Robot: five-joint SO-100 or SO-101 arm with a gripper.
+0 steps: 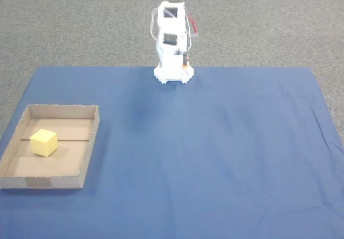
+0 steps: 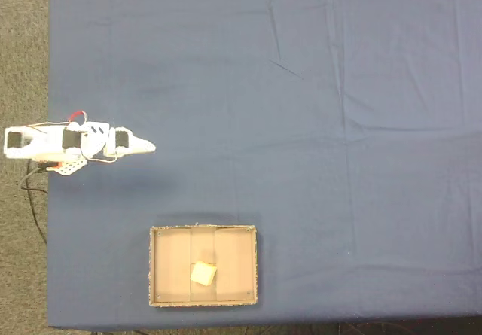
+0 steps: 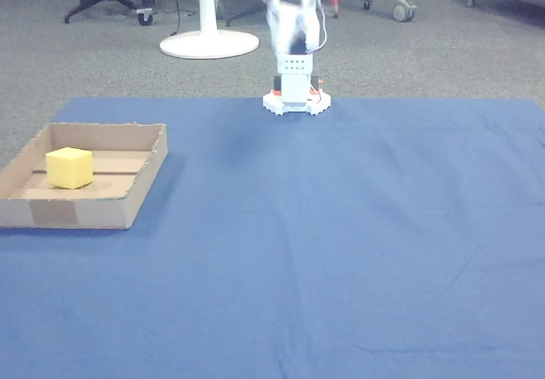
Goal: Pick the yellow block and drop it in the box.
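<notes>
Yellow block [image 1: 43,143] sits inside the box [image 1: 90,142] on my blue cloth [image 1: 215,153], far from my folded arm, and its pincer [image 2: 147,147] is shut.

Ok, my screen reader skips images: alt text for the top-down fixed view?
A yellow block sits inside a cardboard box on a blue cloth. A white robot arm lies folded at the cloth's left edge.

Pale-yellow block [image 1: 43,142], plain faces, is sitting in brown cardboard box [image 1: 90,142] with a darker crease line across its floor. Blue cloth [image 1: 215,153] is covering table above speckled grey carpet [image 1: 269,24]. Arm [image 1: 172,45] is showing white, with red and black wiring.
</notes>
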